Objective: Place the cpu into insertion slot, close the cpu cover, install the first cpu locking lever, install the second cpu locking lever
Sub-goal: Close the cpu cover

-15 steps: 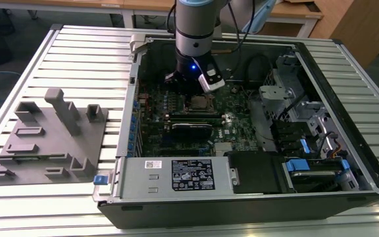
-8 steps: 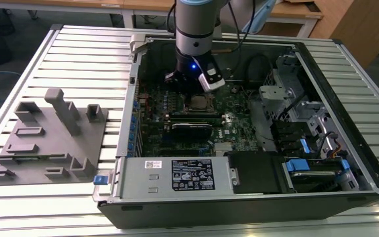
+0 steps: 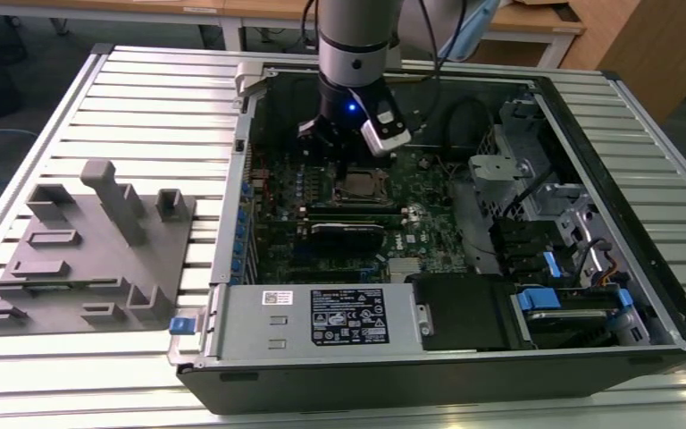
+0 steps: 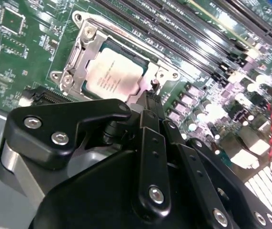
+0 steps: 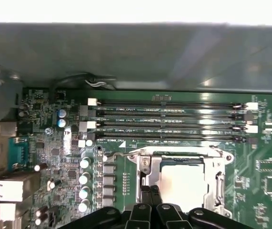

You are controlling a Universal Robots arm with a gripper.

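Just beside the clenched fingers (image 4: 148, 109), the cpu (image 4: 113, 72) lies in the insertion slot (image 4: 80, 56).

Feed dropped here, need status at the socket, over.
Gripper shut, tips at insertion slot edge. Cpu seated, cpu cover down. Nothing in the way.

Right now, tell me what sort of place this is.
Probably a robotics lab or workshop bench: an opened computer case lies on a slatted metal table, a robot arm reaches into it, a grey moulded fixture sits beside it, and wooden desks stand behind.
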